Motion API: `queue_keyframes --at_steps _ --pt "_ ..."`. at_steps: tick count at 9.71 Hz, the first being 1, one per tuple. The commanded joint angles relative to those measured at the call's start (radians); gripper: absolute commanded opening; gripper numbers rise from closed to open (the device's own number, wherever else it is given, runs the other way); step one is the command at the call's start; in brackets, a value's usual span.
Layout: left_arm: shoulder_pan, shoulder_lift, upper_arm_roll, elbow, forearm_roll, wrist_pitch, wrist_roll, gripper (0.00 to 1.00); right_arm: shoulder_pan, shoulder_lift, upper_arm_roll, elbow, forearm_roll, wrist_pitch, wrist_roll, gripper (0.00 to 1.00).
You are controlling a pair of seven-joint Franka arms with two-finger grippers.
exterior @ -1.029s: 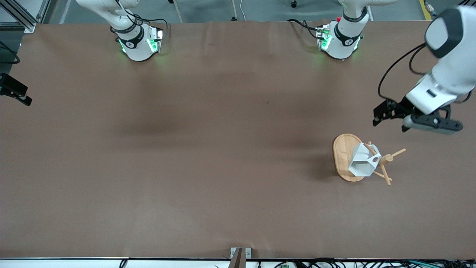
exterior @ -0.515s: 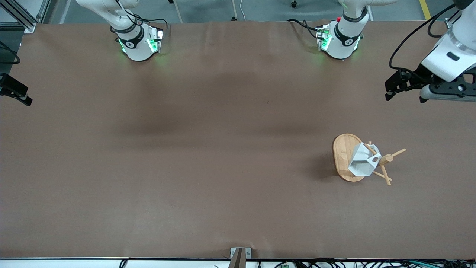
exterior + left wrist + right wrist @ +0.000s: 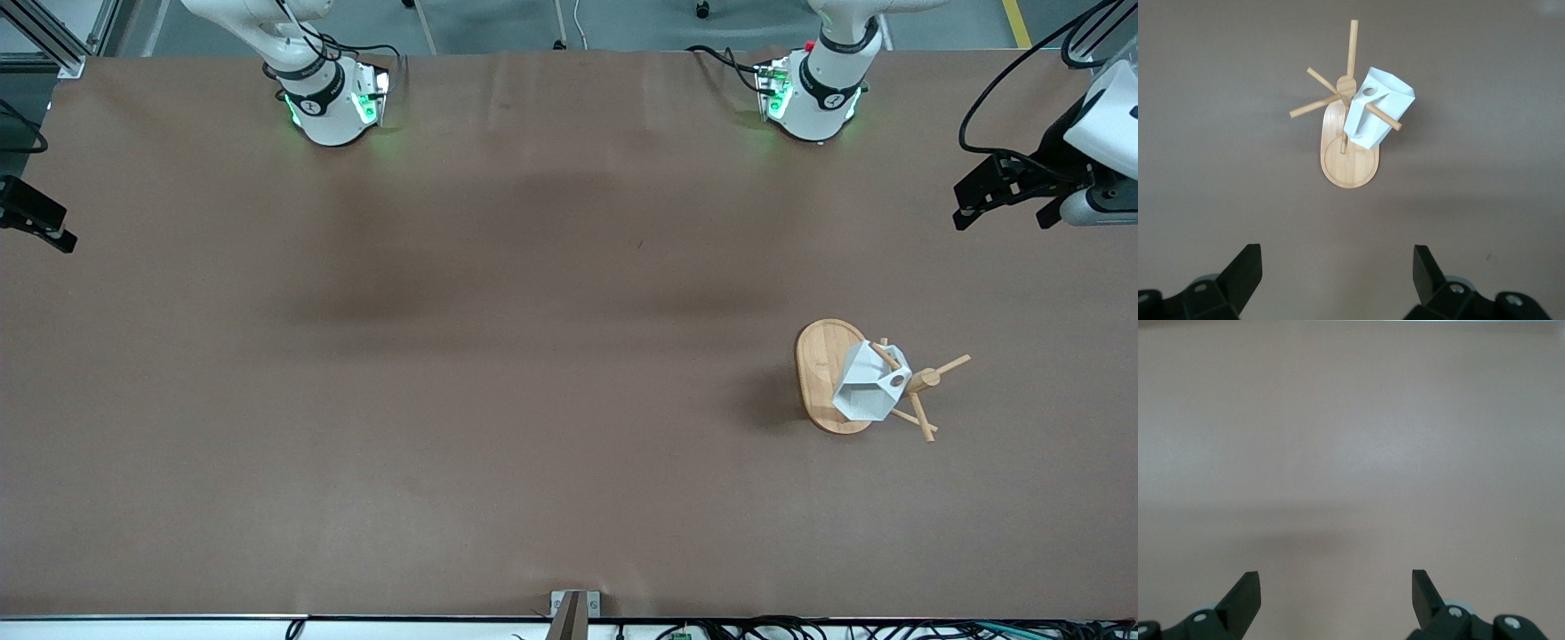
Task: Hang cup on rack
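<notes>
The white faceted cup (image 3: pixel 864 391) hangs tilted on a peg of the wooden rack (image 3: pixel 818 378), close to the central post, over the oval base. In the left wrist view the cup (image 3: pixel 1379 115) sits on a peg of the rack (image 3: pixel 1349 167) well ahead of the fingers. My left gripper (image 3: pixel 1337 273) is open and empty; in the front view it (image 3: pixel 1071 209) is up in the air at the left arm's end of the table, apart from the rack. My right gripper (image 3: pixel 1336 590) is open and empty over bare table and waits.
The brown table (image 3: pixel 498 373) surrounds the rack. The two arm bases (image 3: pixel 333 102) stand along the robots' edge. A dark part of the right arm's hand (image 3: pixel 36 220) shows at the right arm's end. A metal bracket (image 3: pixel 573 609) sits on the edge nearest the front camera.
My left gripper has drawn away from the rack toward the left arm's end and the robots' side. The cup stays hanging on the rack. The right arm has not moved.
</notes>
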Motion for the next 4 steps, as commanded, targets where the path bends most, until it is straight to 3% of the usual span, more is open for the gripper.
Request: queue_keyframes --at_steps 1,4 --pt "0.012 0.021 -0.014 0.005 -0.009 -0.026 -0.027 1.00 -0.008 -0.009 0.004 -0.014 -0.004 -0.004 0.017 1.00" --pt "0.013 0.026 -0.009 0.017 -0.007 -0.026 -0.009 1.00 -0.006 -0.009 0.004 -0.015 -0.004 -0.005 0.017 1.00"
